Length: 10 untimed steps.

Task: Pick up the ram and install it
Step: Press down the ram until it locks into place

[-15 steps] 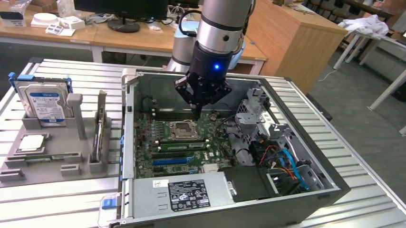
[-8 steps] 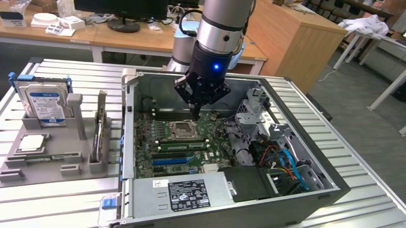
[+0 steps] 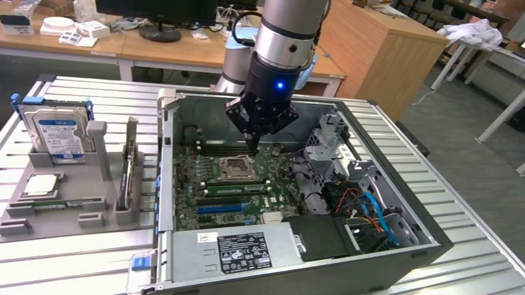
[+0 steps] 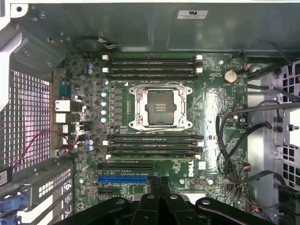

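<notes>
**Q:** Start with the exterior view. What is hard to make out?

**Me:** My claw [image 3: 254,142] hangs over the green motherboard [image 3: 215,195] inside the open dark-grey metal computer case [image 3: 426,246]. Its black fingers are pinched together with nothing between them. My silver-and-black wrist hides the board's far edge.

The ram [image 3: 129,165], a long thin circuit-board stick, seems to stand on its edge in the grey plastic rack [image 3: 97,142] at nine o'clock from the case. I see it edge-on, so I cannot make out its chips.

**Q:** Any writing?

**Me:** At ten o'clock from the case, the boxy silver hard drive [image 3: 56,132] stands upright in the rack with a blue label. The print on it is too small to read. The square silver processor chip [image 3: 41,184] lies flat just in front of it. The black-and-white label on the silver power supply box [image 3: 243,251], at six o'clock, is just as unreadable.

**Q:** And the wrist view?

**Me:** My fingers meet at the edge of the picture, tips closed [image 4: 159,182]. Beyond them is the square steel-framed processor socket [image 4: 160,107], open, with long black memory slots [image 4: 152,65] on two opposite sides of it. Whether any slot is filled I cannot tell. White letters on the board read "DELL" [image 4: 200,165]. The white sticker [image 4: 192,14] on the case wall is illegible. Black cables [image 4: 234,140] loop across one side of the board and hide it.
</notes>
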Each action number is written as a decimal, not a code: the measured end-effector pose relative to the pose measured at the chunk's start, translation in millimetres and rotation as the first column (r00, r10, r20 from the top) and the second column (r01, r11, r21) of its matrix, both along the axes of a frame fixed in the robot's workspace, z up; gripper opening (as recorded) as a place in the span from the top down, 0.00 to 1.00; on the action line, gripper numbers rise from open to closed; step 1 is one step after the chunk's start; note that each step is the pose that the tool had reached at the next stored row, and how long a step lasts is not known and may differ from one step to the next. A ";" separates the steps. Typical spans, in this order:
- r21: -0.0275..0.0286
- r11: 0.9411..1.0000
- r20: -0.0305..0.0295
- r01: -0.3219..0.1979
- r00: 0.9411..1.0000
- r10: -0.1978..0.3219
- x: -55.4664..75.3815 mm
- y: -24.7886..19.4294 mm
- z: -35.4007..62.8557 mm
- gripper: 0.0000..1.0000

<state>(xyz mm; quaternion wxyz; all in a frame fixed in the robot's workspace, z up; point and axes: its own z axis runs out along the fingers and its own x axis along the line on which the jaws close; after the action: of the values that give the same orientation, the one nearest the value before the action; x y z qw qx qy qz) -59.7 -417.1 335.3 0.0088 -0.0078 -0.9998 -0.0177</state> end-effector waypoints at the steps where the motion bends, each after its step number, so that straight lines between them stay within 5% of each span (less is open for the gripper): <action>1: 0.000 1.000 0.000 -0.002 1.000 0.002 0.0 0.0 0.2 0.89; 10: 0.000 1.000 -0.002 -0.023 1.000 0.023 0.0 0.0 0.3 0.89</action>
<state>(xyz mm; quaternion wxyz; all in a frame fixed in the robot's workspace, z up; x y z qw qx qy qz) -59.7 -417.1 335.6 0.0100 0.0035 -0.9998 -0.0174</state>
